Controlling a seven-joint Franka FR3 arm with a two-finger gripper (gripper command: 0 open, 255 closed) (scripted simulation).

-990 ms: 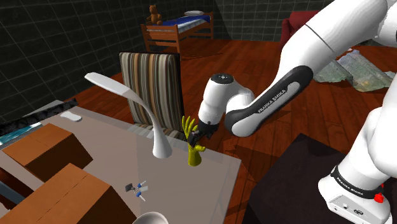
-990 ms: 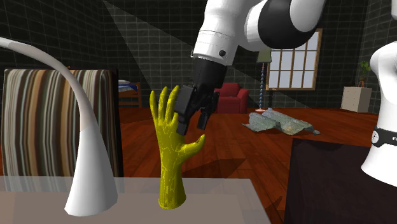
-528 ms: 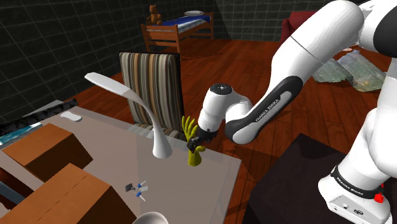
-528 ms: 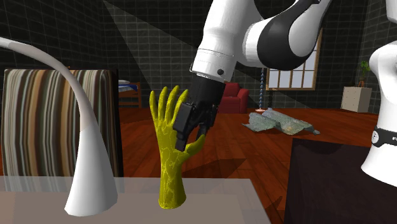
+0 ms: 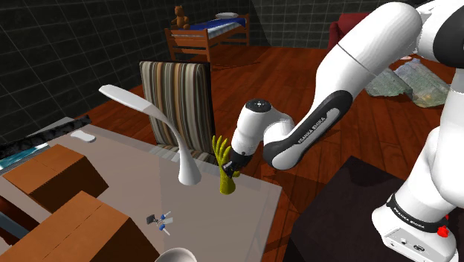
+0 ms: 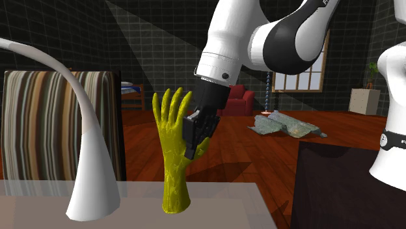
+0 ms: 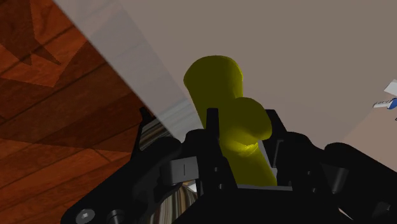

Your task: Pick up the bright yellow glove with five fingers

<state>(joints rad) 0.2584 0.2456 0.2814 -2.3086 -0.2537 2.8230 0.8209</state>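
In the shoulder view, right of the white lamp (image 5: 188,173), I see the yellow glove (image 5: 227,183) standing upright near the table (image 5: 134,175) edge, five fingers raised, veined with paler lines. My gripper (image 6: 198,133) pinches its thumb. The arm (image 5: 316,126) reads FRANKA EMIKA on its dark forearm.

**Glove** (image 6: 172,156): bright yellow, faintly veined in a paler tone. **Gripper** (image 6: 197,138): all black. **Arm** (image 5: 357,67): white, with dark grey joints. **Lamp** (image 6: 91,182): plain white. **Chair back** (image 6: 45,123): vertical stripes of brown, cream and near-black. **Table top** (image 5: 245,201): pale grey. **Boxes** (image 5: 52,175): plain brown. **Floor** (image 6: 254,153): red-brown planks. **Walls** (image 5: 59,45): dark, crossed by a thin grid of lighter lines. **Sofa** (image 6: 237,101): red. **Bed** (image 5: 212,28): brown frame, blue mattress.
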